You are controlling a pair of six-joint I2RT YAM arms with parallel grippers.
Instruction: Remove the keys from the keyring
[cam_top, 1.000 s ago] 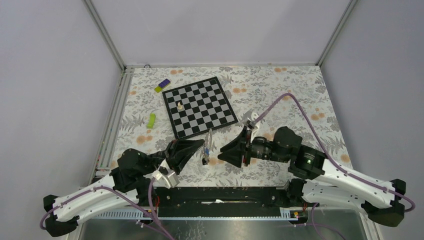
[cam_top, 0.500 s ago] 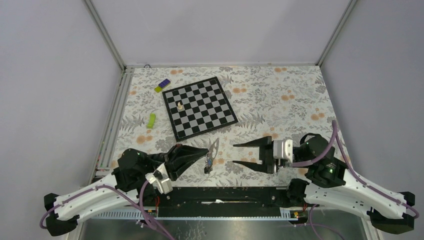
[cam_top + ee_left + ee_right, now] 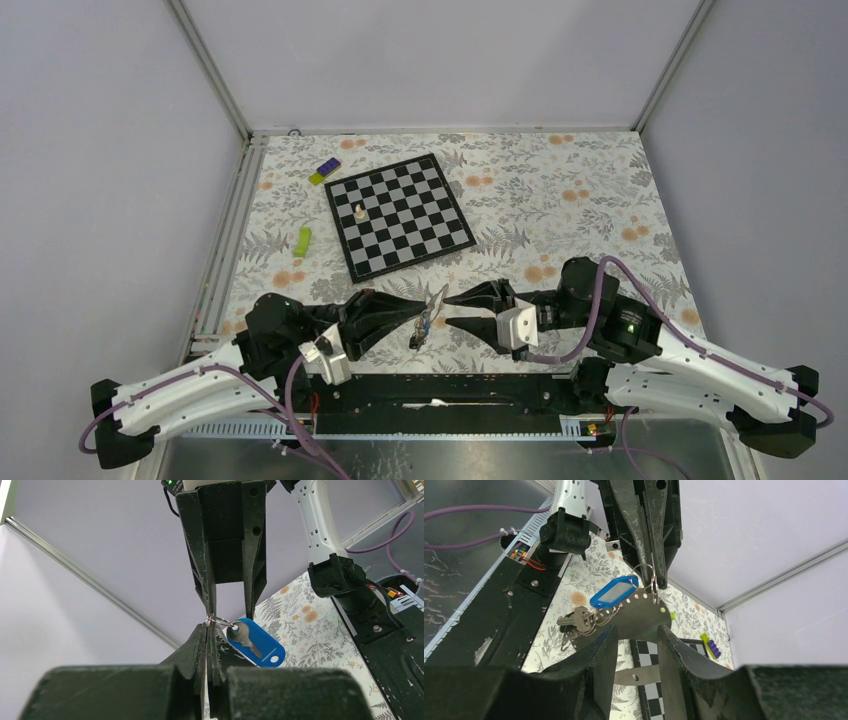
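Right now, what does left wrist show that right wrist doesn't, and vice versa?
Left wrist only: a silvery key lying against the blue tag's back, and the right gripper head-on, open.
Right wrist only: a bunch of keys hanging below, the tag's white label, a chessboard corner, and the left gripper shut on the keyring.
Both: keyring and blue tag.

light: bright, even | shadows: soft, faint | wrist views: near foreground blurred
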